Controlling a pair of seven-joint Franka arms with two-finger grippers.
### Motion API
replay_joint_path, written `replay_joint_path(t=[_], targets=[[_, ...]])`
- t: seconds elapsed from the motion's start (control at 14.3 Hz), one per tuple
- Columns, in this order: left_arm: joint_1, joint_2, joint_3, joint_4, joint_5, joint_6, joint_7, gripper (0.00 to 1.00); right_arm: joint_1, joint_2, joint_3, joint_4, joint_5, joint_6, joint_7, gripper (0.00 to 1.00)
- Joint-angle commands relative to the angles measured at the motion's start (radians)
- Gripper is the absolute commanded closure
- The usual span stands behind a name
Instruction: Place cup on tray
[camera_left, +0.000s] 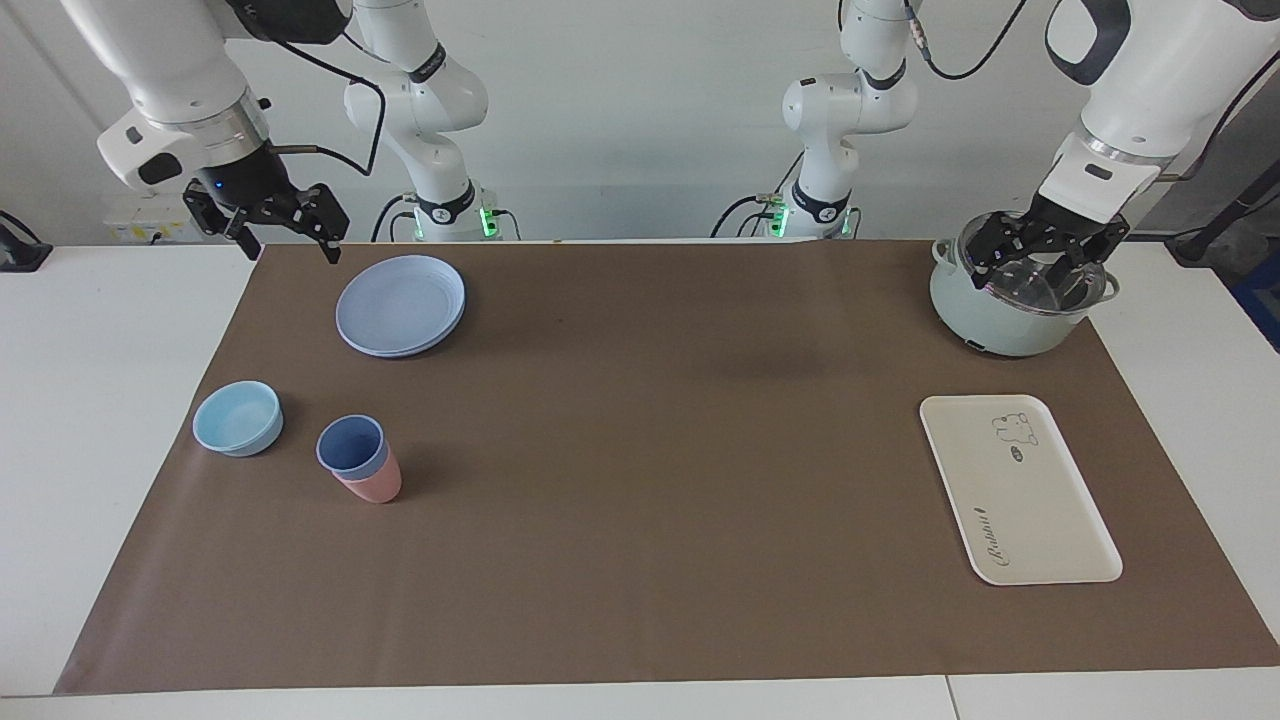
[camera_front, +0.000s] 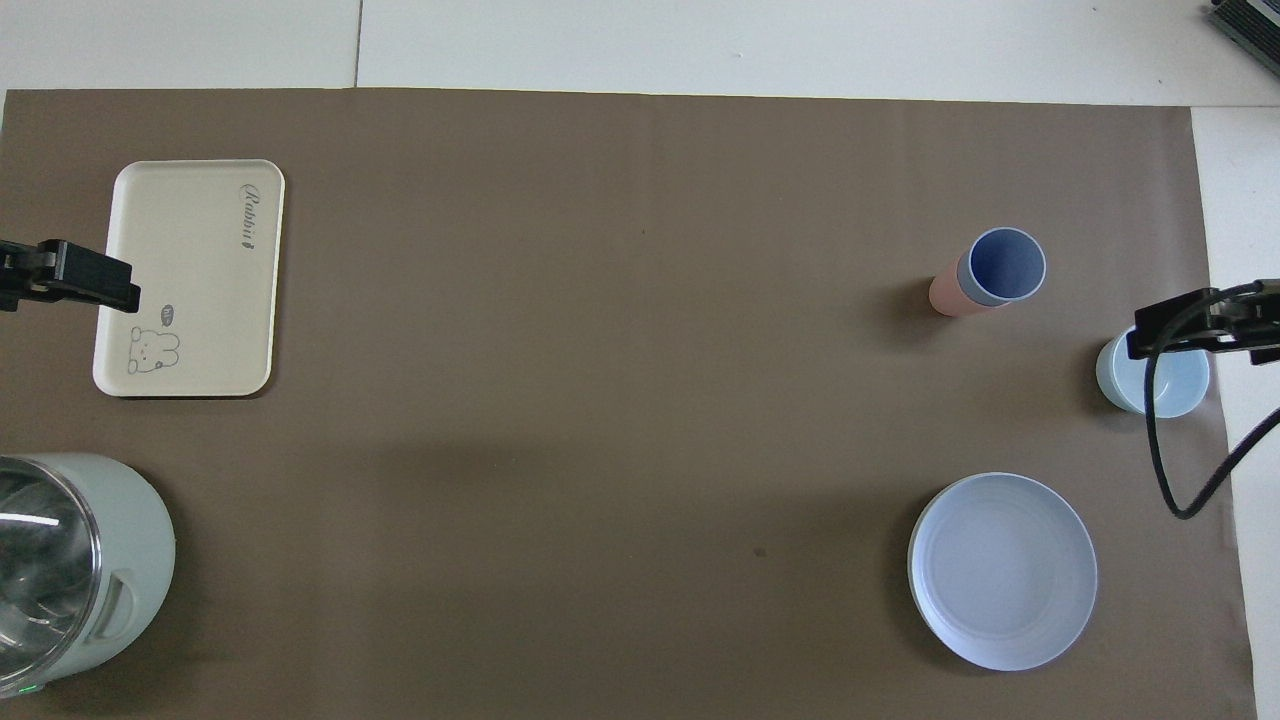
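Standing upright inside a pink cup (camera_left: 372, 485) of the same tapered, handleless shape, the periwinkle-blue cup (camera_left: 351, 445) is sitting toward the right arm's end of the counter (camera_left: 60, 400), well apart from the tray (camera_left: 1040, 520). That tray, cream-white and rectangular with rounded corners, a bear drawing and cursive lettering, is lying flat and bare toward the left arm's end. A smooth light-blue bowl (camera_left: 238, 418) is resting beside the cups; a round blue plate (camera_left: 401, 305) is lying nearer to the robots. A matte brown mat (camera_left: 640, 500) is covering the white counter before a pale wall. The right gripper (camera_left: 285, 240) is hanging over the mat's edge, jaws wide and holding nothing. The left gripper (camera_left: 1050, 262) is hovering high over the tray, near a pale-green pot (camera_left: 1000, 320) with a glass lid, jaws likewise spread and unladen.
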Motion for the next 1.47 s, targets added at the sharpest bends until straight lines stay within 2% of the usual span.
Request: replay_joint_path(t=[0.0, 0.42, 0.56, 0.91, 1.05, 1.26, 1.4], targets=[[-0.004, -0.029, -0.003, -0.017, 0.0, -0.028, 0.006, 0.0, -0.012, -0.015, 0.008, -0.006, 0.001, -0.004, 0.004, 0.0], [0.023, -0.038, 0.0, -0.028, 0.0, -0.025, 0.005, 0.0, -0.012, -0.015, 0.008, -0.013, 0.001, 0.004, 0.013, 0.0], [0.023, -0.038, -0.001, -0.028, 0.0, -0.025, 0.005, 0.0, -0.014, -0.027, 0.008, -0.064, 0.003, 0.121, -0.019, 0.0], [0.023, -0.038, 0.0, -0.028, 0.0, -0.025, 0.004, 0.0, -0.129, -0.035, -0.001, -0.184, 0.143, 0.343, -0.464, 0.0], [0.023, -0.038, -0.001, -0.028, 0.0, -0.025, 0.004, 0.0, -0.173, -0.021, -0.002, -0.23, 0.251, 0.422, -0.716, 0.0], [0.023, -0.038, 0.0, -0.028, 0.0, -0.025, 0.005, 0.0, -0.245, 0.031, -0.002, -0.258, 0.354, 0.466, -1.021, 0.0], [0.023, -0.038, 0.0, -0.028, 0.0, -0.025, 0.004, 0.0, -0.32, 0.098, -0.002, -0.26, 0.503, 0.479, -1.285, 0.0]])
